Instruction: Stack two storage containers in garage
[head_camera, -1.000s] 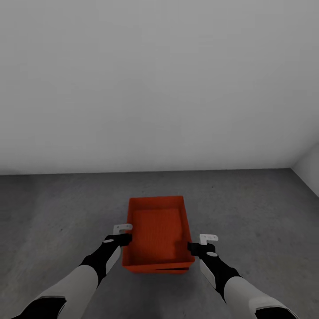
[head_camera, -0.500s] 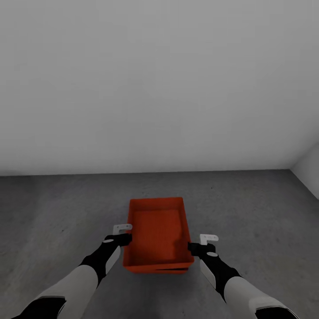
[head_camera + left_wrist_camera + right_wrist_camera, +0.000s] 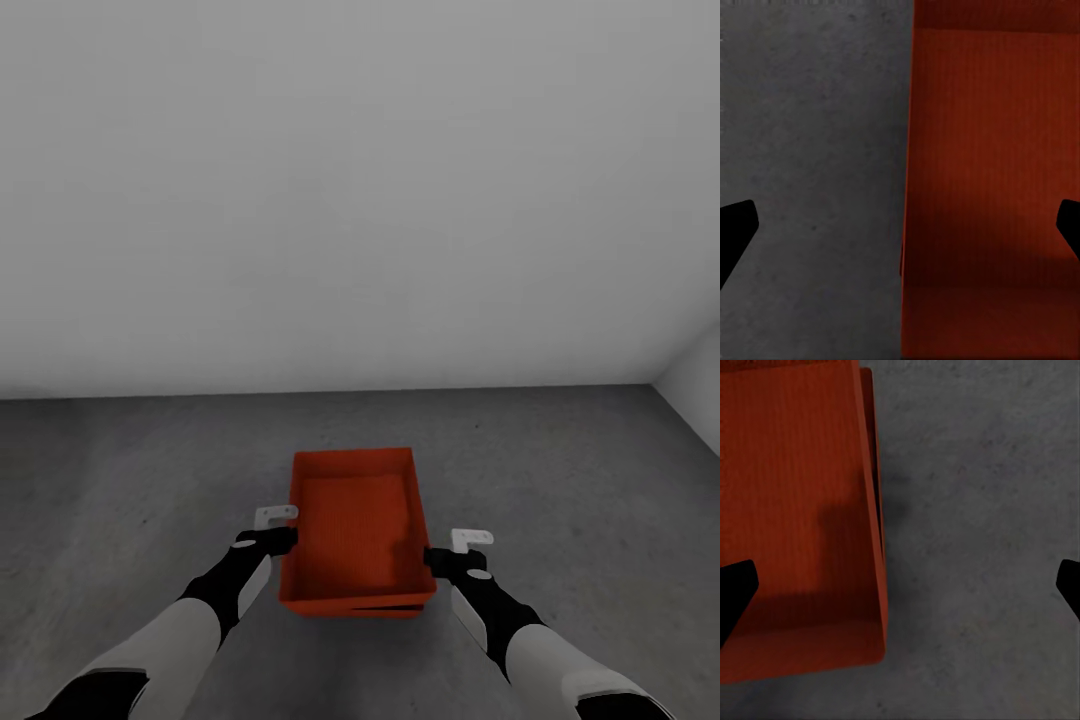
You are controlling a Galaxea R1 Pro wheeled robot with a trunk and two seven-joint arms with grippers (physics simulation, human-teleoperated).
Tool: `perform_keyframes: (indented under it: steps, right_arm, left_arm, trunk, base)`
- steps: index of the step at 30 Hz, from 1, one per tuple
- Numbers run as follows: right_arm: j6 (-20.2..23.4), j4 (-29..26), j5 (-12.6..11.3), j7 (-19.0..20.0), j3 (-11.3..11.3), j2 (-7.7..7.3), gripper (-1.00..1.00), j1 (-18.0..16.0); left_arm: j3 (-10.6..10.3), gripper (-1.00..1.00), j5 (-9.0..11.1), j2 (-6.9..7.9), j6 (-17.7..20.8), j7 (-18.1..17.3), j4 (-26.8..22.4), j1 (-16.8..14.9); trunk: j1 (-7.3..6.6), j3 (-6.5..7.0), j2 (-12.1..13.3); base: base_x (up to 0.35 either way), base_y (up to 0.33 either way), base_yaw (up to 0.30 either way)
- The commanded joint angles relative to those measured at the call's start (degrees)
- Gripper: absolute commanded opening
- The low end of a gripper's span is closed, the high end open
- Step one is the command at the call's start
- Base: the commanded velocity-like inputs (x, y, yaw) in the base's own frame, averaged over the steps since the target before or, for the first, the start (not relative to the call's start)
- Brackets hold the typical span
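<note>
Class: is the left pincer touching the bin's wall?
Apart. In the left wrist view the left pincer is open, its fingertips straddling the bin's wall with clear gaps on both sides.

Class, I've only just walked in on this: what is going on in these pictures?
A two-armed robot stands over red-orange open-top storage containers on the dark grey concrete floor by a plain pale wall. A second rim along the near bottom edge suggests one bin nested in another. The left gripper and right gripper flank the long sides, jaws open, straddling the walls.
</note>
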Motion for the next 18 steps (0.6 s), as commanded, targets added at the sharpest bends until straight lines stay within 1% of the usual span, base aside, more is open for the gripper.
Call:
perform_keyframes:
  steps: [1,18]
  right_arm:
    - [-0.1,0.0,-0.6,-0.3,0.4,-0.02,1.0,0.0]
    - [0.1,0.0,-0.6,-0.2,0.4,-0.02,1.0,0.0]
  left_arm:
    - [0.1,1.0,0.2,-0.03,0.3,0.1,-0.1,0.0]
    - [0.1,1.0,0.2,-0.03,0.3,0.1,-0.1,0.0]
  trunk:
    - [-0.22,0.14,0.4]
    - [-3.96,3.2,7.2]
  base:
    - [0.0,0.0,0.0]
    - [0.0,0.0,0.0]
